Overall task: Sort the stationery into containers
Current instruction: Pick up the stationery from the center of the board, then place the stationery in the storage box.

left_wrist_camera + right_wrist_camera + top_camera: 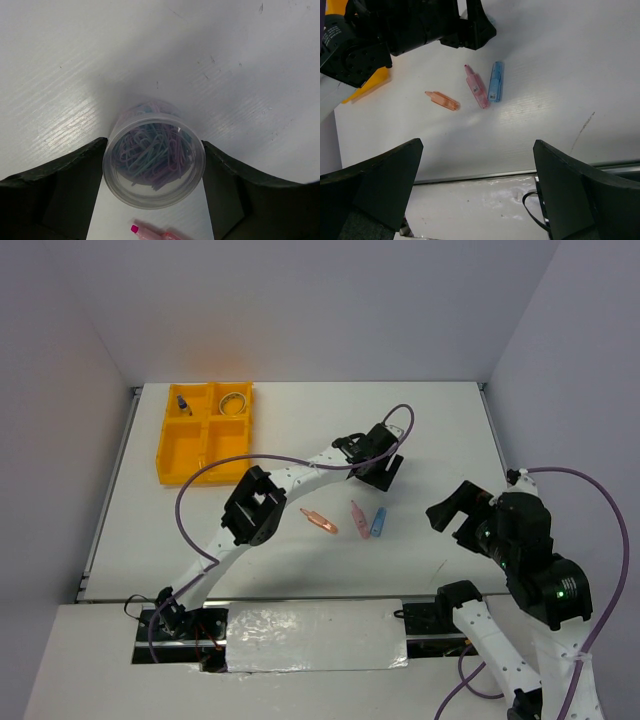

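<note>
CLOSING: The left gripper (154,145) is closing on the round grey-clear jar (154,167), a dark finger (75,190) at each side. The jar stands upright on the white table (60,75) and is packed with coloured paper clips (150,157). Just in front of the jar, at the bottom edge of the wrist view, the tip end of a pink piece (150,232) shows.

From above, the same gripper (377,458) hides the jar beneath it. The pink piece (358,519) lies near the gripper on the side toward the arm bases, just beside a blue piece (378,523). A salmon-pink piece (319,521) lies a little apart from them, toward the robot's left. Well away from this gripper, far to its left, sits the orange-yellow tray (182,455). Its far-left compartment holds a small bottle (183,403) and its far-right compartment holds the tan band ring (235,400).

The right gripper (477,195) hangs above the table with its fingers (380,185) spread wide. Ahead of it lie the salmon-pink piece (442,100), the pink piece (476,87) and the blue piece (495,81), in that order from its left. In the overhead view this gripper (455,512) sits to the right of those three pieces.
</note>
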{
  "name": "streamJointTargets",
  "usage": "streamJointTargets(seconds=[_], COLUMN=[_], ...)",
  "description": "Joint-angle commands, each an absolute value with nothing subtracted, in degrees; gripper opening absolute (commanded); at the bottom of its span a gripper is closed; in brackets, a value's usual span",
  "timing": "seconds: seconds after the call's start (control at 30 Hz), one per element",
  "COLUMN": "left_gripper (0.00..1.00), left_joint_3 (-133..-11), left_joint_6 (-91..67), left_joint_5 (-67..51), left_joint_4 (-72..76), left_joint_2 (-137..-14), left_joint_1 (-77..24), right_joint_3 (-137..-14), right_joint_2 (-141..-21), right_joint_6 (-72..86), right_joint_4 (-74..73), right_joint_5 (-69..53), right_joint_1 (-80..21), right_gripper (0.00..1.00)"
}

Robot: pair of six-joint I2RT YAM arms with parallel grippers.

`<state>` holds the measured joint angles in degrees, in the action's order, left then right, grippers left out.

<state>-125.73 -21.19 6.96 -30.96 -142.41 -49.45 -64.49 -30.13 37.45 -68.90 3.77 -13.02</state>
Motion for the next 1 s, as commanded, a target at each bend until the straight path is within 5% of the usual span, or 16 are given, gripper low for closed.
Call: streamJointTargets(seconds=[0.0,0.17,0.37,0.4,0.47,0.67,0.97], left_gripper=[0.86,0.83,0.40,0.22,0.08,0.00,0.00], left_joint_3=[-127.96,-128.41,-128.40,-128.93,-130.68,-127.01,-113.92], left_joint_6=[-20.48,-19.86,-19.78,-19.86,-20.13,-20.56,-27.76], left_joint_5=[8.35,9.66,9.40,9.14,8.36,10.97,17.83], left_joint_4=[-28.74,-29.27,-29.70,-30.14,-31.99,-31.64,-44.53], left_joint_2=[-142.38,-141.77,-141.07,-141.15,-140.63,-125.37,-103.22], left_joint_1=[-49.75,-49.75,-49.75,-49.66,-49.57,-47.64,-28.85], right_joint_3=[-66.09,-66.01,-65.74,-65.74,-65.92,-66.97,-65.75], right_joint_2=[-29.44,-29.00,-29.18,-29.27,-29.53,-30.58,-32.87], right_joint_6=[37.09,37.27,37.27,37.18,36.91,35.51,33.93], right_joint_4=[-70.31,-70.05,-69.17,-68.91,-68.47,-66.36,-61.00], right_joint_5=[3.52,2.99,2.20,1.94,1.67,1.06,-2.19], right_joint_1=[-13.10,-13.18,-13.18,-13.10,-13.10,-13.18,-13.18], right_gripper=[1.00,1.00,1.00,1.00,1.00,1.00,1.00])
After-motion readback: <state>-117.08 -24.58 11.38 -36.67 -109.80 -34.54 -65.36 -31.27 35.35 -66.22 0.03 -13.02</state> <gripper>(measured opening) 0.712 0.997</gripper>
